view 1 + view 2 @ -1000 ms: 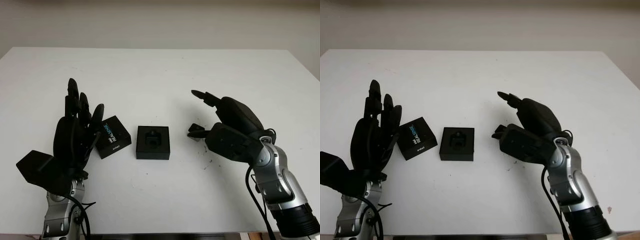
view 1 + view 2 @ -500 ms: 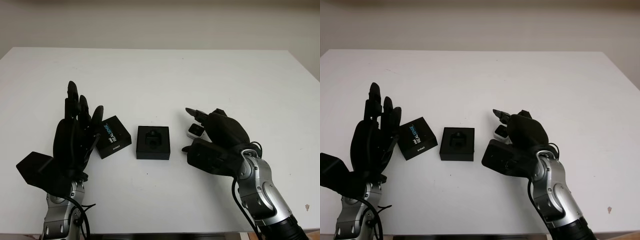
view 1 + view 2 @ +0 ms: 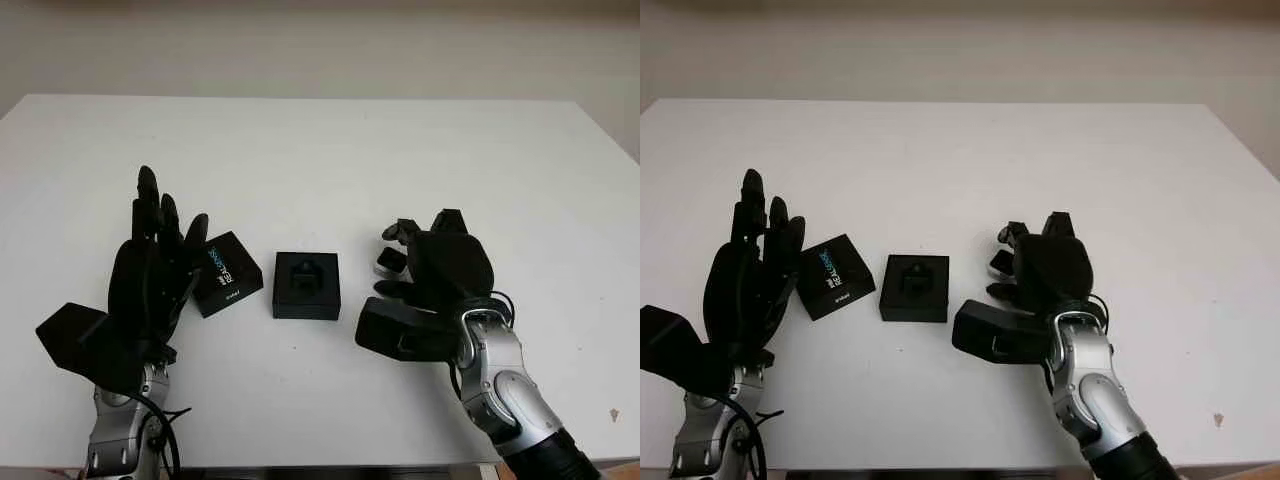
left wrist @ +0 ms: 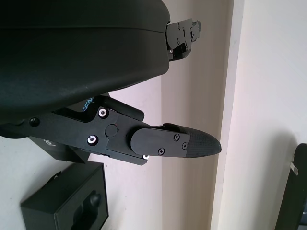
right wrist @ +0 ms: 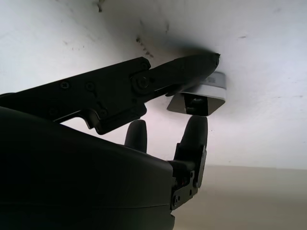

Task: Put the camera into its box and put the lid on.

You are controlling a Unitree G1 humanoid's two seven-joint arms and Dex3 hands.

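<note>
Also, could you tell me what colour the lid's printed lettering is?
White and light blue on the black lid, clearest in the left eye view.

White table (image 3: 330, 150) against a plain pale wall (image 3: 320, 45).

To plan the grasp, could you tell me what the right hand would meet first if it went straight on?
Probably the camera: the right hand fingers already bracket it on the table; contact is unclear.

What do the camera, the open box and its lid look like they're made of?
Camera: silvery, smooth casing, probably metal, dark front.
Open box: matte black, likely cardboard with a moulded insert.
Lid: matte black with printed lettering, likely cardboard.
</note>
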